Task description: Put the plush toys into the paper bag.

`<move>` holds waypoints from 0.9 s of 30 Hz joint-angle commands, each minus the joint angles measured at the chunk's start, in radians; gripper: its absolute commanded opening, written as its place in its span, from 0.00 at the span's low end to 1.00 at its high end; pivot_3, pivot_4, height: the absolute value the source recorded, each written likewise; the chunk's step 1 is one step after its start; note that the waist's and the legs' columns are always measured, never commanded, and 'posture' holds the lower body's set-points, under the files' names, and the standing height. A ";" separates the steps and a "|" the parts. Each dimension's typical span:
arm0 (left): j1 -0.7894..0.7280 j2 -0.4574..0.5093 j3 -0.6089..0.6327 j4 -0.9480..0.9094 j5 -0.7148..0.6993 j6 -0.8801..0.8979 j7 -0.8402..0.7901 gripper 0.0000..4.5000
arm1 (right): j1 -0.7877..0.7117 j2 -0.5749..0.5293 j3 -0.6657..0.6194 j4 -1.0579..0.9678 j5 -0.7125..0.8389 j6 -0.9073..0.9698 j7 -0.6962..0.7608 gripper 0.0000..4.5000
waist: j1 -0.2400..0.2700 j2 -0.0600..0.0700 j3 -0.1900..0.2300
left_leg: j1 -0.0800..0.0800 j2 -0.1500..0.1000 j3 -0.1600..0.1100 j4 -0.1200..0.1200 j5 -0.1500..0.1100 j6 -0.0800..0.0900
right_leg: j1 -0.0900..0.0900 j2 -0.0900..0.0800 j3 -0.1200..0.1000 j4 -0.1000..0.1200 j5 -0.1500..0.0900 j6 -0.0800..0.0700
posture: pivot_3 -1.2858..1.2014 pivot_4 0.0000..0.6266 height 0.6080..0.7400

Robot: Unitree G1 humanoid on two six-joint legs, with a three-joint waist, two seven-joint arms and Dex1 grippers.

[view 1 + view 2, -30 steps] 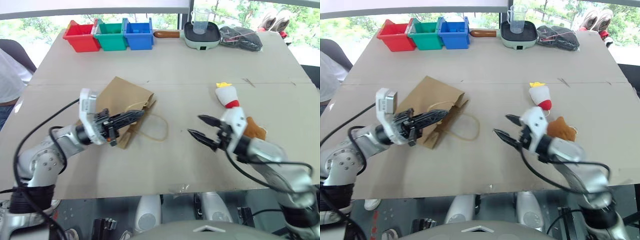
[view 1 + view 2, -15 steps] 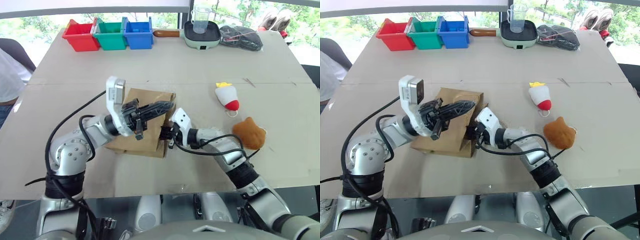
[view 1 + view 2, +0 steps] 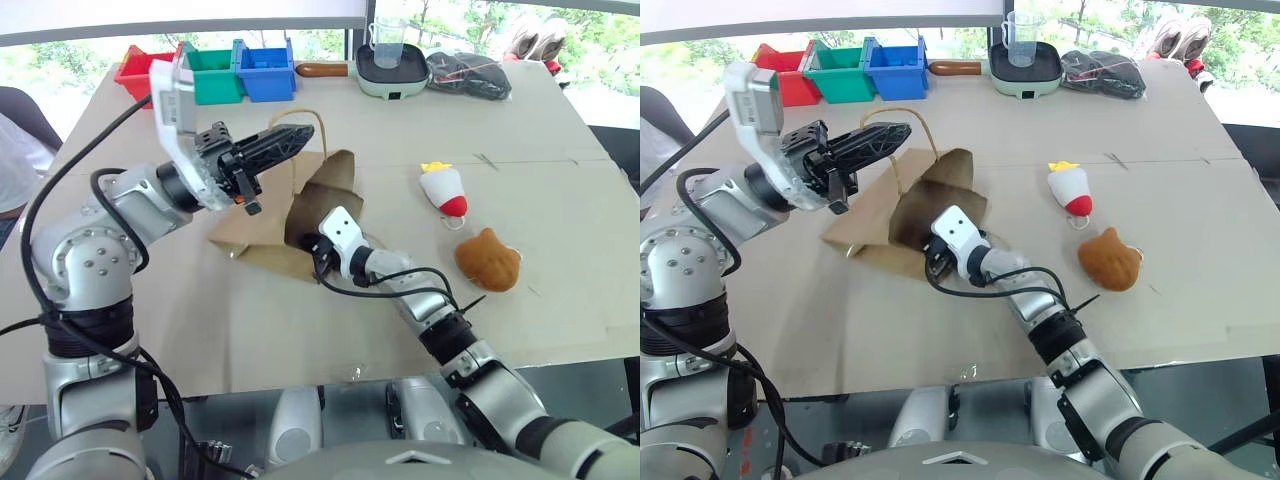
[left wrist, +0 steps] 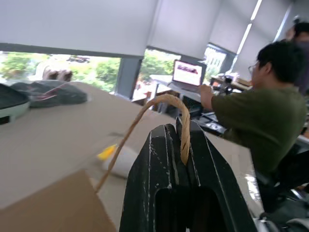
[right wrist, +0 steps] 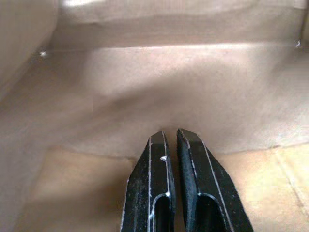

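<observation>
Paper bag (image 3: 262, 235) mouth lifted by its handle (image 4: 149, 113), pinched in my left fingers (image 3: 300, 134); my right fingers (image 5: 172, 141), closed empty, reach inside.

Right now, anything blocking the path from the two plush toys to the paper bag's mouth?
Yes. The right end effector, shut, is inside the mouth of the brown kraft paper bag. Only bare table lies between it and the white conical toy and brown rounded toy.

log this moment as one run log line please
left gripper: shut on bag handle | right gripper: shut, inside paper bag | brown plush, white plush: on table
</observation>
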 commanded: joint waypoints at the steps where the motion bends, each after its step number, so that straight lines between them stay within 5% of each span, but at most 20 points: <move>1: 0.011 0.007 -0.006 0.017 0.076 -0.064 -0.047 0.00 | 0.008 0.013 -0.072 -0.069 0.054 0.062 0.008 0.02 | 0.000 0.000 0.000 | -0.001 0.000 0.000 0.000 0.000 0.000 | 0.000 0.000 0.000 0.000 0.000 0.000 | 0.52 0.24 1.00; 4: 0.056 -0.002 -0.017 0.032 0.128 -0.131 -0.123 0.00 | 0.070 -0.032 -0.079 -0.245 0.100 0.148 0.077 0.21 | 0.000 0.000 0.000 | -0.001 0.000 0.000 -0.002 0.000 0.000 | -0.001 0.000 0.000 -0.001 0.000 0.000 | 0.52 0.24 1.00; 10: 0.063 -0.055 -0.027 0.084 0.180 -0.202 -0.185 0.00 | 0.264 -0.183 -0.164 -0.803 0.218 0.352 0.101 0.81 | 0.005 0.001 0.001 | -0.002 0.000 0.000 -0.006 0.000 0.000 | -0.003 0.000 0.000 -0.003 0.000 0.000 | 0.52 0.24 1.00; 16: 0.047 -0.088 -0.025 0.096 0.182 -0.203 -0.218 0.00 | 0.414 -0.363 -0.354 -1.172 0.247 0.582 0.034 0.81 | 0.012 0.001 0.001 | -0.002 0.000 0.001 -0.006 0.000 0.000 | -0.002 0.000 0.000 -0.004 0.000 0.000 | 0.52 0.24 1.00; 20: 0.032 -0.123 -0.023 0.089 0.172 -0.199 -0.212 0.00 | 0.535 -0.590 -0.500 -1.269 0.160 0.803 -0.005 0.81 | 0.025 0.001 0.001 | -0.002 0.000 0.002 -0.006 0.000 0.000 | -0.001 -0.001 0.002 -0.007 -0.002 -0.004 | 0.52 0.24 1.00; 25: 0.018 -0.147 -0.014 0.084 0.149 -0.175 -0.215 0.00 | 0.598 -0.636 -0.573 -1.234 0.168 1.042 -0.046 0.81 | 0.021 0.001 0.001 | -0.002 0.000 0.003 -0.006 0.000 0.000 | 0.000 -0.001 0.003 -0.010 -0.002 -0.004 | 0.52 0.24 1.00; 27: 0.018 -0.152 -0.013 0.084 0.146 -0.169 -0.219 0.00 | 0.609 -0.621 -0.587 -1.217 0.184 1.064 -0.042 0.70 | 0.019 0.001 0.001 | -0.002 0.000 0.003 -0.006 0.000 0.001 | 0.000 0.000 0.003 -0.010 -0.002 -0.004 | 0.52 0.24 1.00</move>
